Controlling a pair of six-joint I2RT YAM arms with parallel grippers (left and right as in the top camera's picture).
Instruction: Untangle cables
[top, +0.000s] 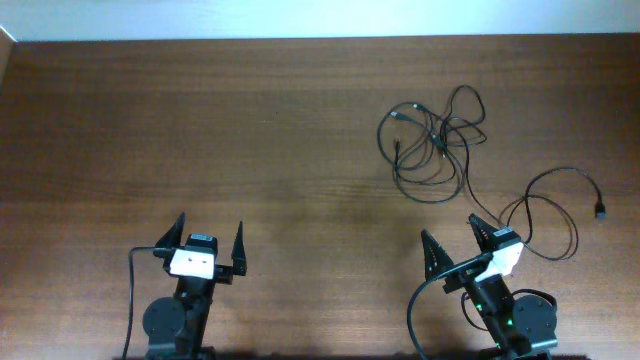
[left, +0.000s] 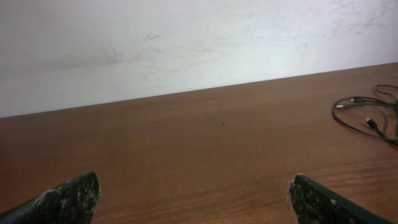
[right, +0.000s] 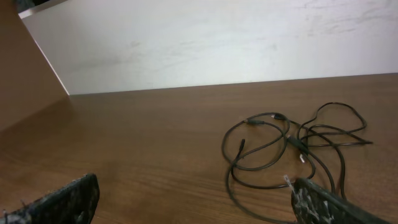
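Observation:
The cables (top: 440, 135) lie as a knotted bundle of thin black cords on the far right of the wooden table (top: 250, 120). One cord trails right to a plug (top: 601, 210) and loops back near my right arm. My left gripper (top: 211, 225) stands open at the near left, far from the bundle, holding nothing. My right gripper (top: 450, 228) is open too, just short of the bundle. In the right wrist view the cables (right: 290, 138) spread ahead of the gripper (right: 196, 186), nearest its right finger. The left wrist view catches the cables (left: 346, 106) at its right edge, beyond the gripper (left: 193, 186).
A white wall (top: 320, 18) runs along the table's far edge. A brown side panel (right: 25, 74) rises at the left of the right wrist view. Thicker black arm cables (top: 132, 290) hang by both bases.

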